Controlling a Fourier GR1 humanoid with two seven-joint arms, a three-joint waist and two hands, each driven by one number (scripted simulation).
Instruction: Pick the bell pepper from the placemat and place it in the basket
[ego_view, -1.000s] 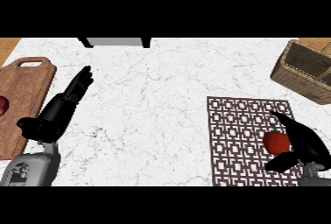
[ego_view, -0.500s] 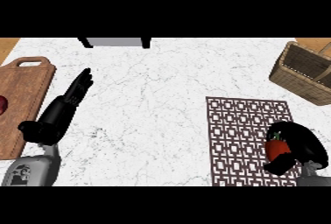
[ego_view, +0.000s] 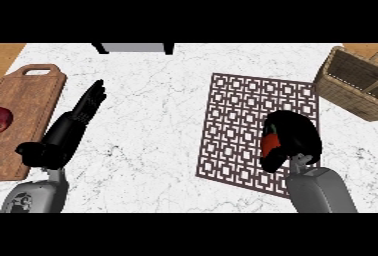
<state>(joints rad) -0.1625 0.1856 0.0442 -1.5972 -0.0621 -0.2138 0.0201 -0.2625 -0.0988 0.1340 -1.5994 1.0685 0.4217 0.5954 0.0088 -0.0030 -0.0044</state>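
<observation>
The red bell pepper (ego_view: 270, 144) shows only as a red sliver, because my right hand (ego_view: 294, 137) is curled round it over the placemat (ego_view: 244, 110), a dark lattice mat on the white marble counter. The wicker basket (ego_view: 353, 82) stands at the right edge, up and to the right of that hand and apart from it. My left hand (ego_view: 74, 122) rests open on the counter's left side, fingers straight and pointing away, beside the wooden board.
A wooden cutting board (ego_view: 26, 112) lies along the left edge with a red object (ego_view: 4, 120) on it. A dark-framed grey thing (ego_view: 133, 48) sits at the counter's far edge.
My right hand has closed round the bell pepper, hiding most of it. The mat has shifted further left and away from me. The left hand stays put.
</observation>
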